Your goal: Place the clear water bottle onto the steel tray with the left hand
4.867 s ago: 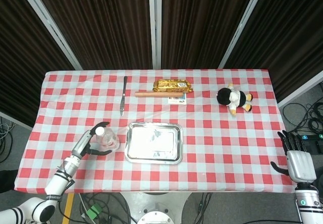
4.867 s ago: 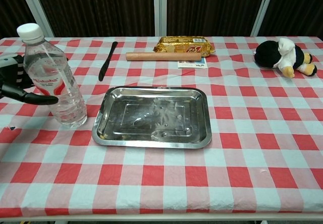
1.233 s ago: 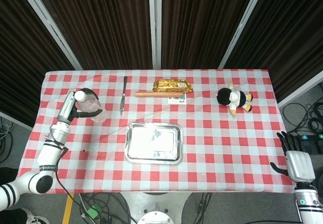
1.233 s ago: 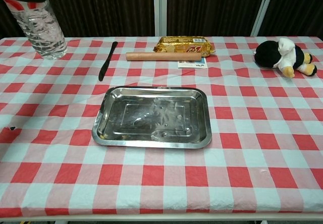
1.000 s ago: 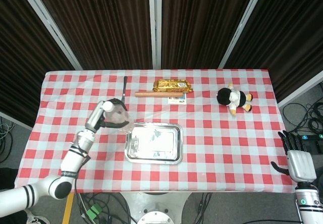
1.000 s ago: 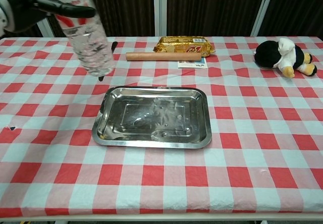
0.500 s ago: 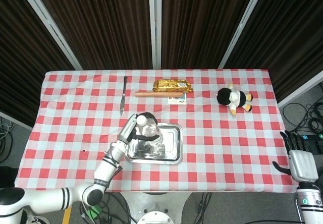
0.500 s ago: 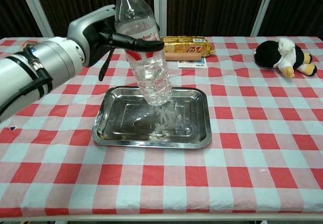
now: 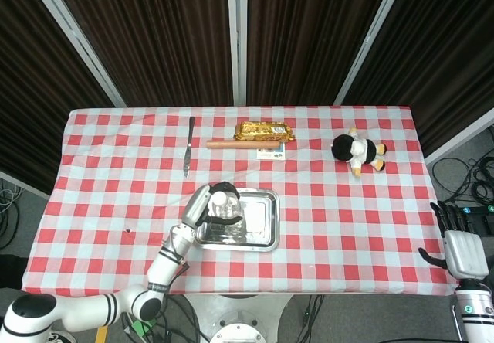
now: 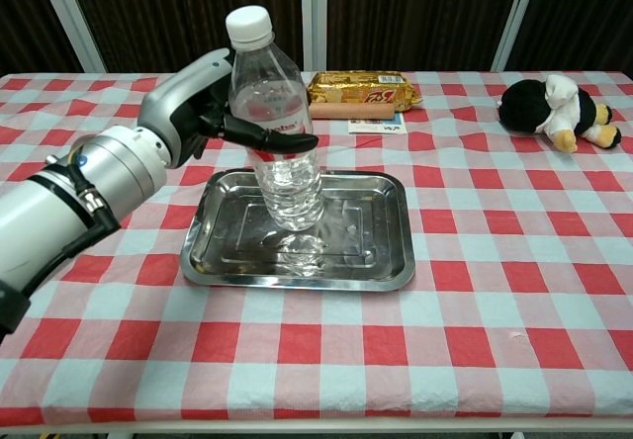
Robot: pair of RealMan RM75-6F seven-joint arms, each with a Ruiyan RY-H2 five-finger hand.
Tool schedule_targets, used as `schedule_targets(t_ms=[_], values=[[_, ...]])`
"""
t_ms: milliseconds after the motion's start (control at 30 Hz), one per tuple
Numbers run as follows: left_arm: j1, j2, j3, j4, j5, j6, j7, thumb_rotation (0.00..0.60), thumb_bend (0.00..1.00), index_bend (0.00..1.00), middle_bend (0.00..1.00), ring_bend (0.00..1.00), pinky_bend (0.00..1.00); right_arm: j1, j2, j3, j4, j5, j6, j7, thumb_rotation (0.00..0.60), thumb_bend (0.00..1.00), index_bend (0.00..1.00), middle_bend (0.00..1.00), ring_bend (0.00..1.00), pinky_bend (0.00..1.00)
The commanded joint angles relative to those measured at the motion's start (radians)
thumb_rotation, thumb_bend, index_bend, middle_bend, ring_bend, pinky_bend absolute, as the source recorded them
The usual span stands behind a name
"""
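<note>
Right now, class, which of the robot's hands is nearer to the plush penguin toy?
Right. The right hand hangs off the table's near right corner, closer to the plush penguin; the left hand grips the water bottle over the steel tray, further away.
</note>
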Motion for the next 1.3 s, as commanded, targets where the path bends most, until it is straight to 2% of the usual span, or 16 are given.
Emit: schedule_targets(t_ms=[33, 433, 700, 900, 1100, 1300], values=[[0.010, -0.005, 0.019, 0.022, 0.021, 0.003, -0.012, 0.600, 0.18, 0.55, 0.61, 0.46, 0.45, 0.002, -0.001, 0.002, -0.001, 0.002, -0.002, -0.001, 0.600, 0.12, 0.06, 0.04, 0.00, 0.00], [0.022, -0.051, 0.070, 0.131, 0.114, 0.039, -0.057, 0.600, 0.14, 0.53, 0.58, 0.42, 0.42, 0.004, 0.002, 0.005, -0.008, 0.008, -0.010, -0.003, 0.600, 0.12, 0.06, 0.04, 0.00, 0.00], [0.020, -0.052, 0.058, 0.133, 0.109, 0.021, -0.075, 0.600, 0.06, 0.36, 0.49, 0.36, 0.38, 0.004, 0.003, 0.005, -0.009, 0.006, -0.009, 0.001, 0.600, 0.12, 0.06, 0.04, 0.00, 0.00], [0.013, -0.033, 0.030, 0.098, 0.086, -0.005, -0.083, 0.600, 0.02, 0.26, 0.37, 0.28, 0.32, 0.005, 0.005, 0.006, -0.015, 0.007, -0.010, -0.001, 0.600, 0.12, 0.06, 0.04, 0.00, 0.00], [0.015, 0.002, 0.012, 0.033, 0.077, -0.009, -0.066, 0.600, 0.00, 0.22, 0.32, 0.24, 0.28, 0.001, 0.005, 0.004, -0.008, 0.004, -0.004, 0.008, 0.600, 0.12, 0.06, 0.04, 0.00, 0.00], [0.009, 0.067, -0.027, -0.075, 0.065, -0.004, -0.003, 0.600, 0.00, 0.21, 0.30, 0.23, 0.26, 0.000, 0.008, 0.003, -0.011, -0.001, 0.001, 0.015, 0.600, 0.12, 0.06, 0.04, 0.00, 0.00]])
